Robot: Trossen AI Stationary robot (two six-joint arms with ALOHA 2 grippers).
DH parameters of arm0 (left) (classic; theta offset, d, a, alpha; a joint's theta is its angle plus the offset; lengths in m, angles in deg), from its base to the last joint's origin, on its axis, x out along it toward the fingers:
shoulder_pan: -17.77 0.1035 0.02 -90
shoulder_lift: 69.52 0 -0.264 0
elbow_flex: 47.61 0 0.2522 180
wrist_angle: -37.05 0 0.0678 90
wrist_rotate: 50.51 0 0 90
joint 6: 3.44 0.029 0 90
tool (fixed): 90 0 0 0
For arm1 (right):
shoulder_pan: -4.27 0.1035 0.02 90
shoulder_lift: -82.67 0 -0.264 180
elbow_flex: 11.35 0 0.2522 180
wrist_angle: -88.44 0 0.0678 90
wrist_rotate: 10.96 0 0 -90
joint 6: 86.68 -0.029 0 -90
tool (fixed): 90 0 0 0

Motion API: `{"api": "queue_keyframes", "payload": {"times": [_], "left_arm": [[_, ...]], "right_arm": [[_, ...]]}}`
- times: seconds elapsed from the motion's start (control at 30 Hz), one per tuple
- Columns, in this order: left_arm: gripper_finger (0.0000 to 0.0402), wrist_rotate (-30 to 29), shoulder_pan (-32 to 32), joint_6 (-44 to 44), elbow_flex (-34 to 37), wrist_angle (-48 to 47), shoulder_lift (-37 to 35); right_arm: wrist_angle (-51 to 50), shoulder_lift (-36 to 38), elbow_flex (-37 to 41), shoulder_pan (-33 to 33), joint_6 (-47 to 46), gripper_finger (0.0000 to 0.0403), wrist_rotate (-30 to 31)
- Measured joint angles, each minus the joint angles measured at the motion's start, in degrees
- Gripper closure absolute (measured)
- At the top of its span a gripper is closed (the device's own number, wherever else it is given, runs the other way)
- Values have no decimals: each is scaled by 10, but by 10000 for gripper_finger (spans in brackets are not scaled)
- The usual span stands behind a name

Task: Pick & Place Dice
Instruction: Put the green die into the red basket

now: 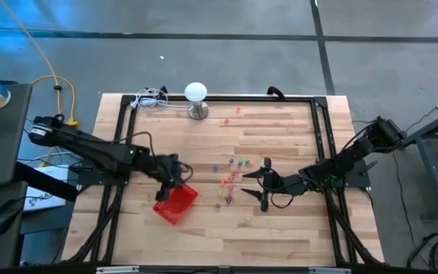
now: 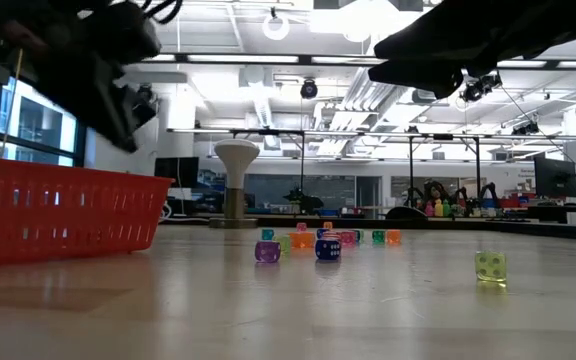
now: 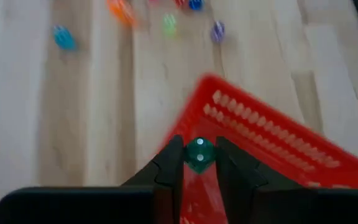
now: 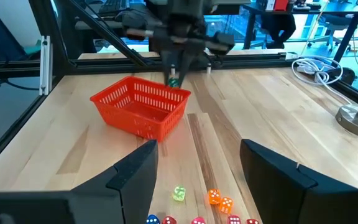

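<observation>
My left claw grips one green die between its fingertips, directly above the rim of the red mesh basket. The basket sits on the bench, left of centre and toward the front edge. My right claw stands with jaws wide and empty, high over the bench right of centre, just beside the loose dice. Those dice lie scattered mid-bench between basket and right claw: orange, pink, blue, green, purple. A yellow-green die rests apart from the cluster. A white-domed stand occupies the back edge.
</observation>
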Motion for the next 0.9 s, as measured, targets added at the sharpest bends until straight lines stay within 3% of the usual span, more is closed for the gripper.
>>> {"api": "queue_keyframes", "payload": {"times": [0.4, 0.73, 0.9], "left_arm": [[332, 29, -7, -15, 0, 1, 97], [332, 28, 60, 11, 0, 6, 137], [332, 25, 79, 52, 0, 54, 137]], "right_arm": [[0, 0, 0, 0, 0, 184, 0], [0, 0, 0, 0, -1, 184, 0], [0, 0, 0, 0, -1, 184, 0]]}}
